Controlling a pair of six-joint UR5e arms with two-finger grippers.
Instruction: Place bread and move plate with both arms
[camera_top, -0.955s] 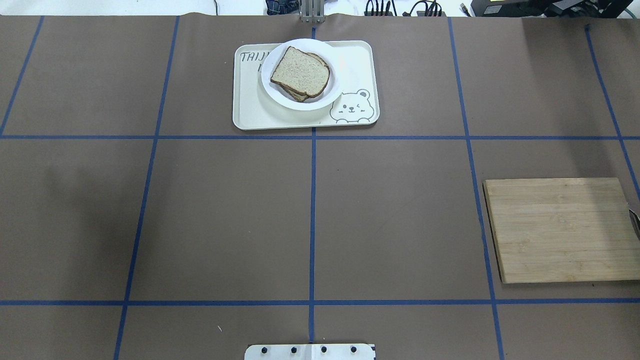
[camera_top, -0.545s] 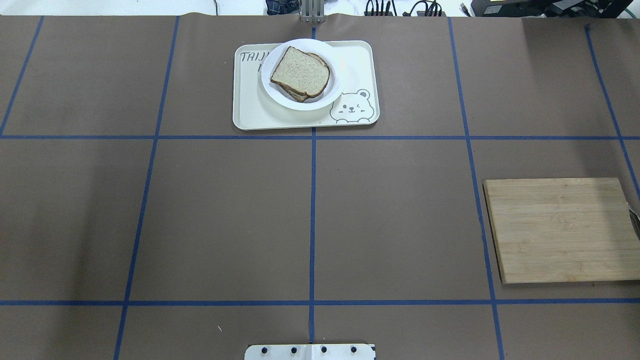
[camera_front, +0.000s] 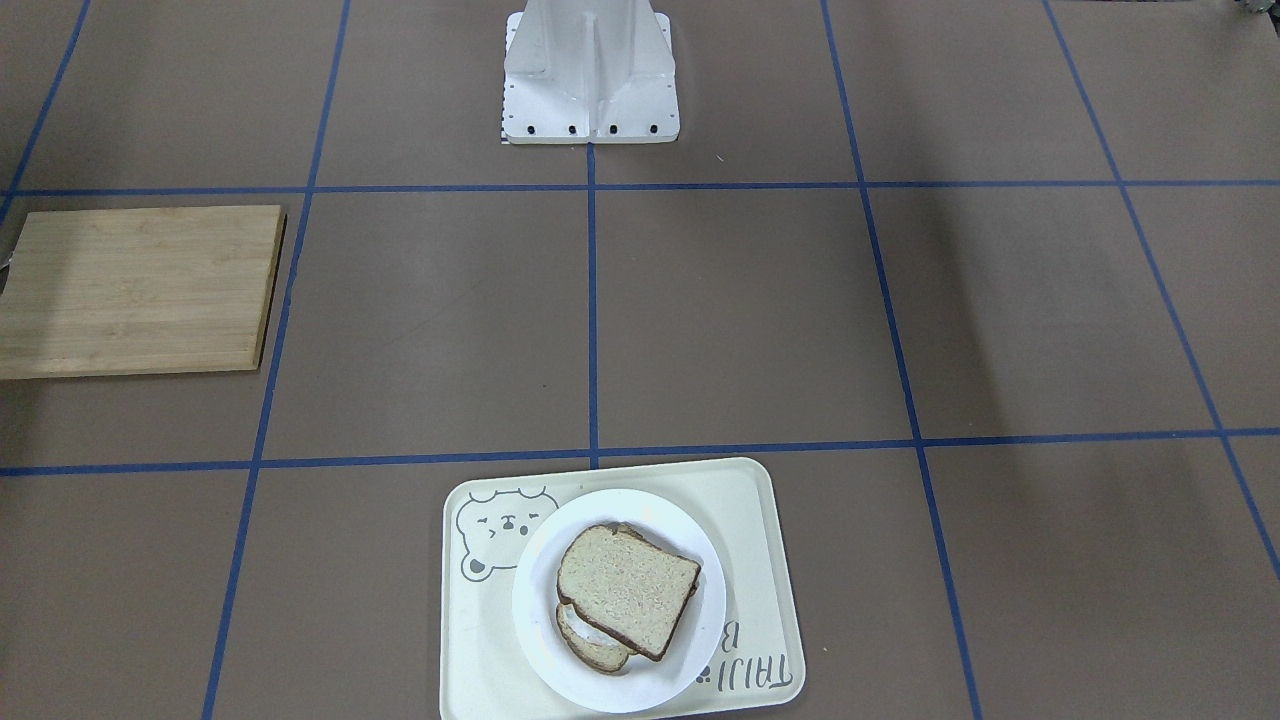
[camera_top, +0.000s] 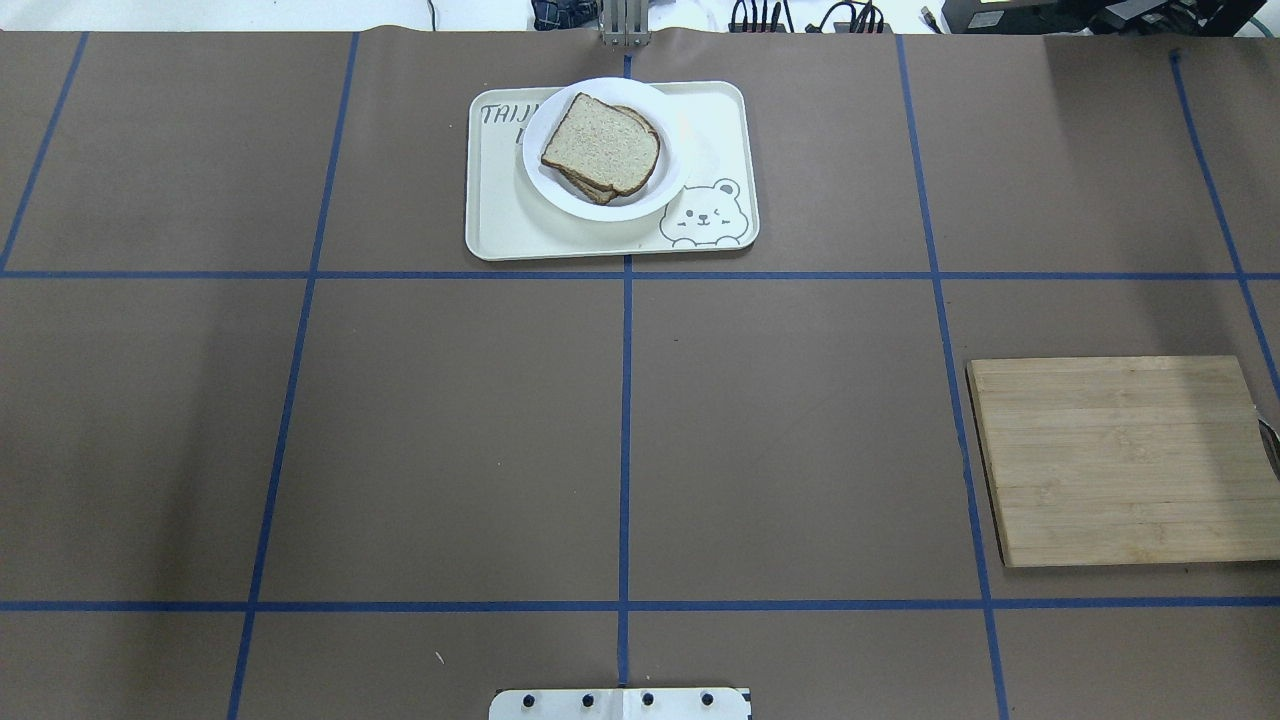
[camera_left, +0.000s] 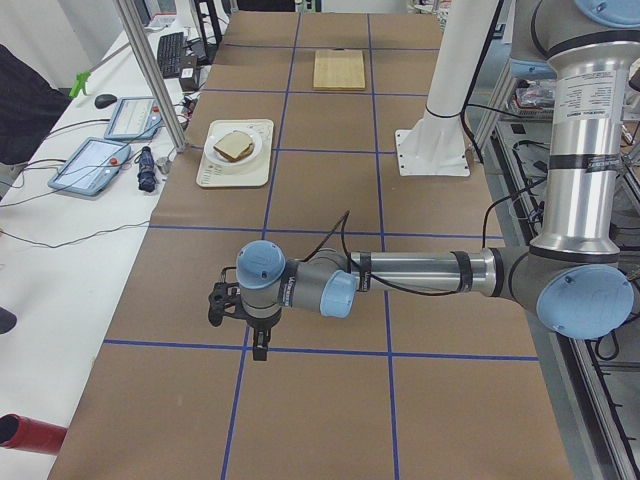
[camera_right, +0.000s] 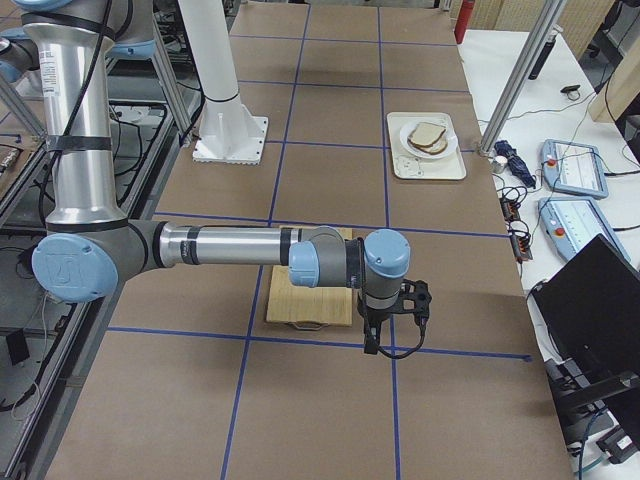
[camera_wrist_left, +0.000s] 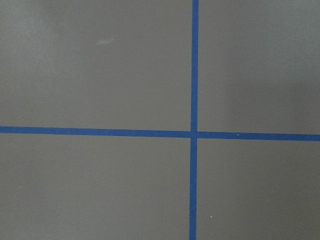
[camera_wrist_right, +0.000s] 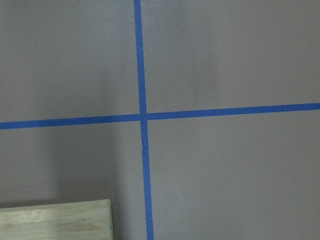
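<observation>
A plain bread slice (camera_top: 600, 145) lies on top of a second slice (camera_top: 592, 190) on the round white plate (camera_top: 640, 205). The plate stands on the cream bear-print tray (camera_top: 500, 225) at the table's far middle. They also show in the front view: bread (camera_front: 625, 585), plate (camera_front: 540, 640). My left gripper (camera_left: 257, 345) hangs over bare table far from the plate, seen only in the left side view. My right gripper (camera_right: 380, 340) hangs just beyond the wooden board's edge, seen only in the right side view. I cannot tell whether either is open or shut. Neither holds anything visible.
A wooden cutting board (camera_top: 1120, 460) lies at the table's right side; its corner shows in the right wrist view (camera_wrist_right: 55, 220). The white base block (camera_front: 590, 70) stands at the robot's edge. Blue tape lines cross the brown table. Tablets and cables lie beyond the far edge.
</observation>
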